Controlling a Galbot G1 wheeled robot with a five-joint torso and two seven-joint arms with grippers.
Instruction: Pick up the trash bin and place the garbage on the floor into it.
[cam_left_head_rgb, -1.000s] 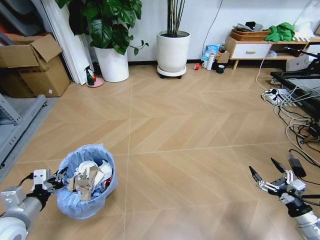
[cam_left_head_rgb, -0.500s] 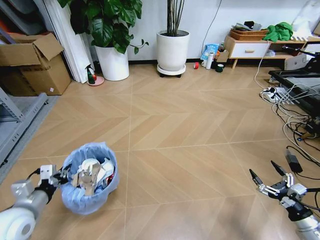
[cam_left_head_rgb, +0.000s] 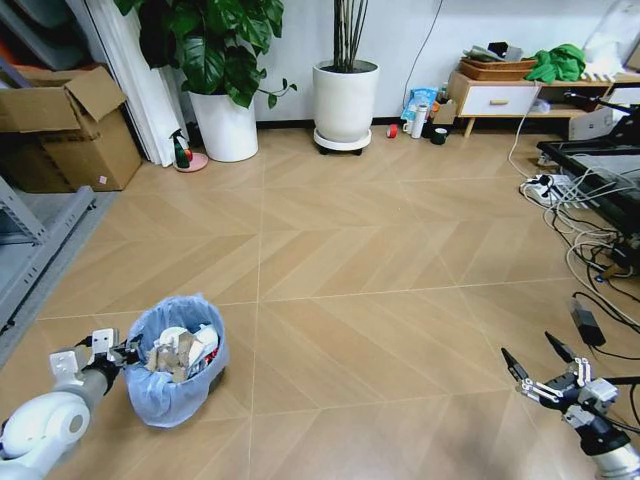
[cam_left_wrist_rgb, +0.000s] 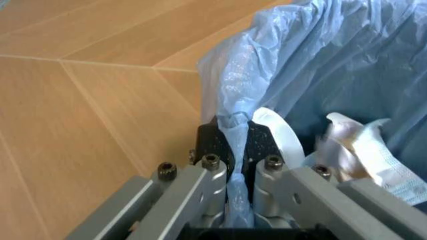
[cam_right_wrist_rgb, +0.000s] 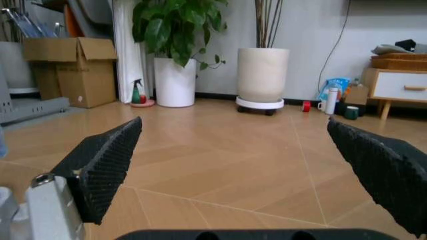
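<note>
I find the trash bin (cam_left_head_rgb: 176, 372) in the lower left of the head view, standing or held just at floor level, with its light-blue bag (cam_left_wrist_rgb: 320, 65) bulging over the rim. My left tool (cam_left_head_rgb: 128, 352) is at the bin's near rim, and in the left wrist view its fingers (cam_left_wrist_rgb: 200, 186) are pressed together on a pinched fold of the bag alone. The garbage (cam_left_head_rgb: 182, 350) sits inside the bin: crumpled white paper, a white round piece and a scrap of red are heaped up to the rim. I judge the collecting step largely done, since the open wooden floor (cam_left_head_rgb: 380, 260) across the middle of the frame carries no loose litter that I can make out. Small items by the far wall near the plant pot (cam_left_head_rgb: 346, 100) are too distant for me to class as litter. My right tool (cam_left_head_rgb: 551, 372) hangs low in the lower right, fingers spread wide and holding nothing. What remains, in my judgement, is at most setting the bin down.
</note>
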